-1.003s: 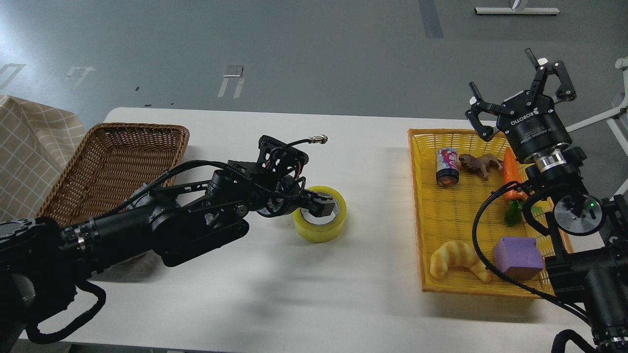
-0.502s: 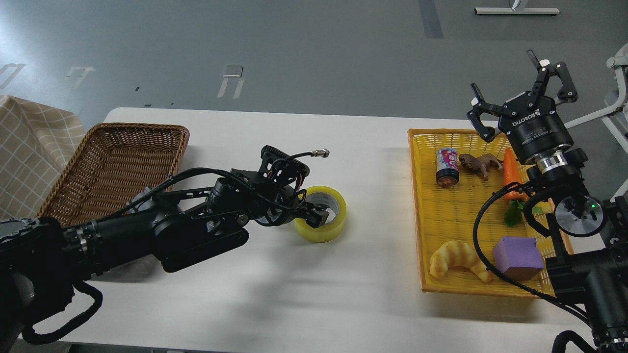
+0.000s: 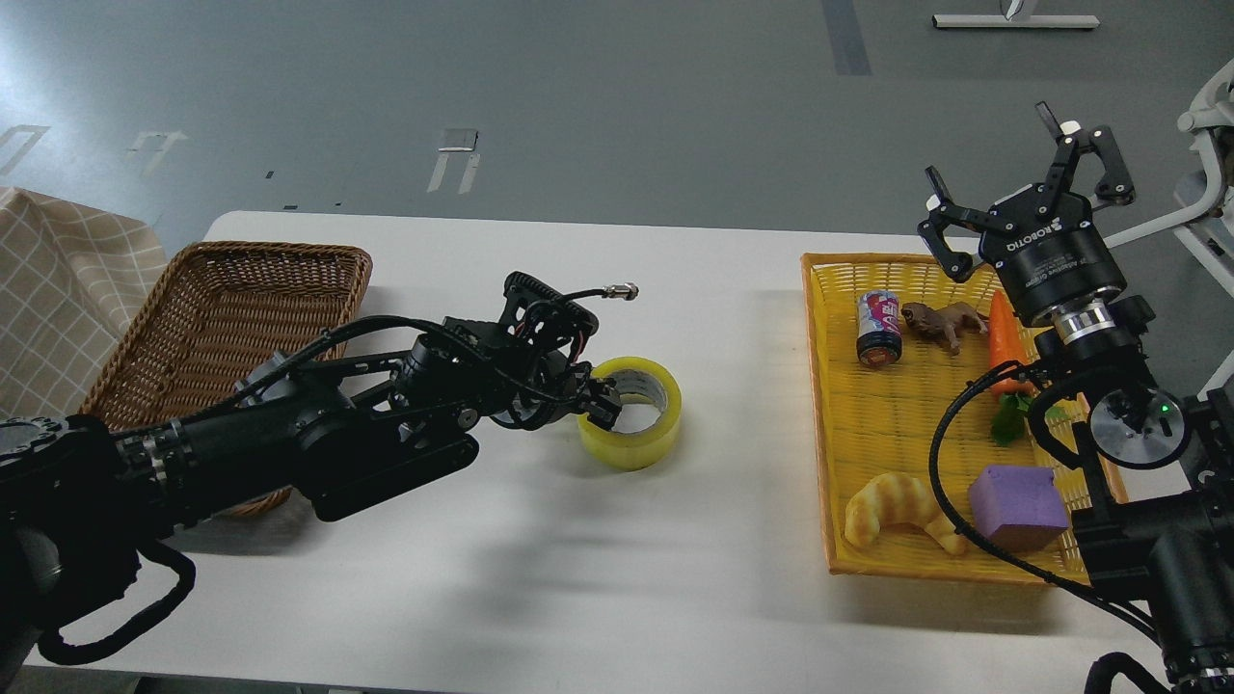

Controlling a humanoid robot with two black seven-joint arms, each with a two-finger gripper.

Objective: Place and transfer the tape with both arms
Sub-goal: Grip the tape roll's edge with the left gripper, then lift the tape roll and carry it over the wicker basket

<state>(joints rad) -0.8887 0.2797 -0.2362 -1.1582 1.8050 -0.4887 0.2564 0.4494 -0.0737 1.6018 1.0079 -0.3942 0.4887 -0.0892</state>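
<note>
The tape (image 3: pixel 644 434), a yellow roll with a grey core, is on the white table (image 3: pixel 617 578) near the middle. My left gripper (image 3: pixel 600 397) reaches in from the left, with its fingertips closed across the roll's left wall, one inside the core. My right gripper (image 3: pixel 1027 178) is open and empty, with its fingers spread and pointing up. It is held high over the far right corner of the yellow tray (image 3: pixel 819 405), far from the tape.
A brown wicker basket (image 3: pixel 207 318) stands at the left behind my left arm. The yellow tray holds a can (image 3: pixel 878 328), a toy animal (image 3: pixel 945 321), a carrot (image 3: pixel 1005 337), a croissant (image 3: pixel 892 506) and a purple block (image 3: pixel 1017 503).
My left gripper's fingers drew from the middle of the core to the roll's left wall and closed on it. The roll shifted slightly. The right arm barely moved.
</note>
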